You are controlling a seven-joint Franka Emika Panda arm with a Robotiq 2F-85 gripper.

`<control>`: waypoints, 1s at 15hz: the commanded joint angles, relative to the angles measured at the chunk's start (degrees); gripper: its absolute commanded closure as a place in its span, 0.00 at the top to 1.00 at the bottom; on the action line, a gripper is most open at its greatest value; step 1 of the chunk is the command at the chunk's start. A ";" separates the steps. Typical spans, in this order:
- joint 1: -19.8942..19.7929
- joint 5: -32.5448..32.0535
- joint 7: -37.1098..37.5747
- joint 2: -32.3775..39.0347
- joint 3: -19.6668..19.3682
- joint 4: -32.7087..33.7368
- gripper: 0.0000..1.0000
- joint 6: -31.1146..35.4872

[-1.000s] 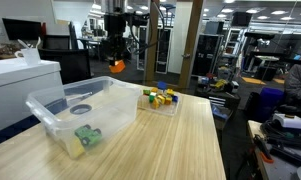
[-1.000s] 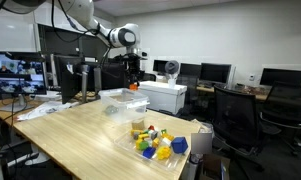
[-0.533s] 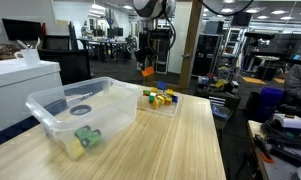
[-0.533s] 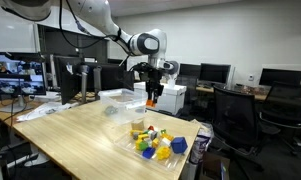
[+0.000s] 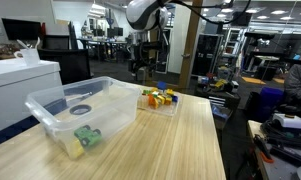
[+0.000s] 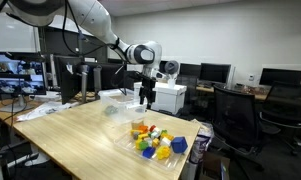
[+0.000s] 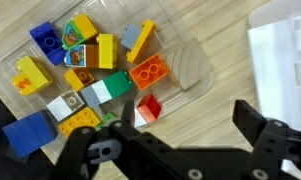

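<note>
My gripper hangs open and empty above the wooden table, just past the near edge of a shallow clear tray. Several toy bricks lie in that tray: an orange brick, a red one, plus blue, yellow, green and white ones. Both exterior views show the gripper a short way above the tray, with nothing between the fingers.
A large clear plastic bin stands beside the tray, holding a green toy and a round lid. Its corner shows in the wrist view. A white cabinet, office chairs and desks surround the table.
The arm swung from above the bin over to the tray carrying an orange brick. The jaws have opened and the brick now lies in the tray.
</note>
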 commanded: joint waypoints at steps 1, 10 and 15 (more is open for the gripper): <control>0.66 0.33 1.47 -1.51 -0.12 0.50 1.00 0.05; 8.89 -5.40 -6.82 -0.89 4.52 6.71 1.00 -0.84; 13.93 -6.55 -18.86 1.44 10.67 4.47 1.00 0.86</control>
